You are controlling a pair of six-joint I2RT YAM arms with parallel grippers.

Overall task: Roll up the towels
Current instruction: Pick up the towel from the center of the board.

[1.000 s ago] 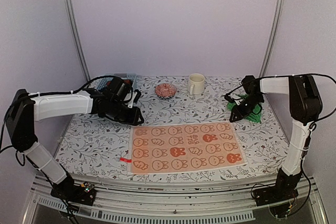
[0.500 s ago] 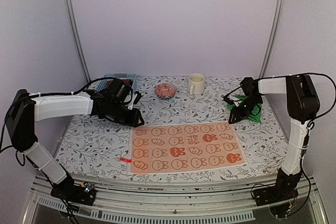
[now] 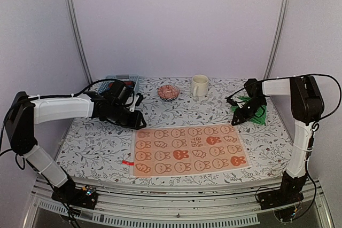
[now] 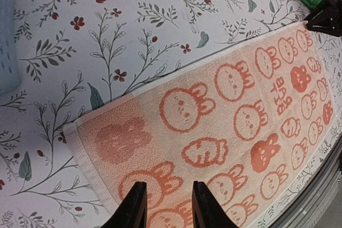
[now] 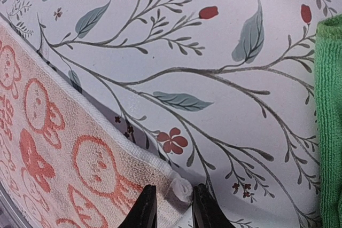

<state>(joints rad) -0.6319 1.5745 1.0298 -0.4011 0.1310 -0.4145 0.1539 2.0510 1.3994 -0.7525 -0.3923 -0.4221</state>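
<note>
The orange rabbit-print towel (image 3: 187,149) lies flat in the middle of the table. It also shows in the left wrist view (image 4: 224,110). My left gripper (image 3: 140,123) hovers over its far left corner, jaws a little apart and empty (image 4: 168,206). My right gripper (image 3: 238,119) is at the far right corner. In the right wrist view its jaws (image 5: 175,209) are closing on the curled pale corner (image 5: 179,188), and the towel's edge is lifted slightly off the table. The green towel (image 3: 255,111) lies bunched just behind the right gripper, and it also shows in the right wrist view (image 5: 328,110).
A cream mug (image 3: 199,85) and a small red patterned bowl (image 3: 169,92) stand at the back. A blue basket (image 3: 122,81) sits at the back left, behind my left wrist. A red tape mark (image 3: 127,162) lies by the towel's near left corner.
Both grippers have shifted only slightly. The left has edged toward the towel's far left corner, and the right has settled at the far right corner. The towel still lies flat.
</note>
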